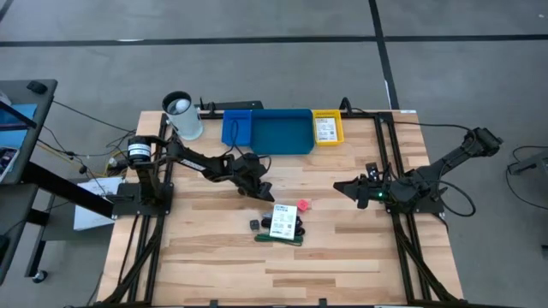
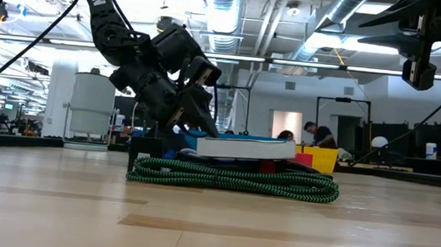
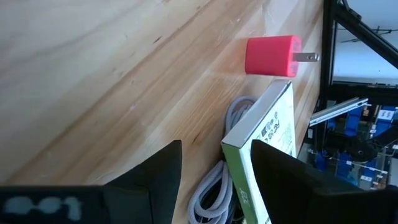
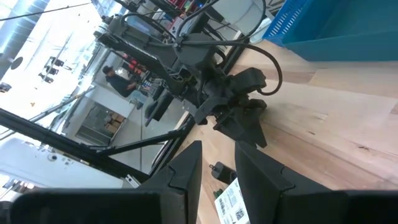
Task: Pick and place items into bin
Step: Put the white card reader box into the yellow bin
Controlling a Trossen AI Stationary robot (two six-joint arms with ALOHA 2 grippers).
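A white card box with green print (image 1: 284, 221) lies on a coiled green-black cable (image 2: 232, 179) at mid table. A pink-red cube with metal prongs (image 1: 303, 205) lies just beyond the box and also shows in the left wrist view (image 3: 272, 56). A small black block (image 1: 255, 224) lies left of the box. My left gripper (image 1: 264, 192) is open and slants down just off the box's far left corner (image 3: 231, 144). I cannot tell whether it touches the box. My right gripper (image 1: 342, 187) is open by a narrow gap and empty. It hovers right of the items.
A blue bin (image 1: 276, 130) and a small yellow bin (image 1: 326, 127) stand at the table's far edge. A white cylindrical cup (image 1: 182, 115) stands left of them. Bare wood lies toward the near edge. People show in the room beyond.
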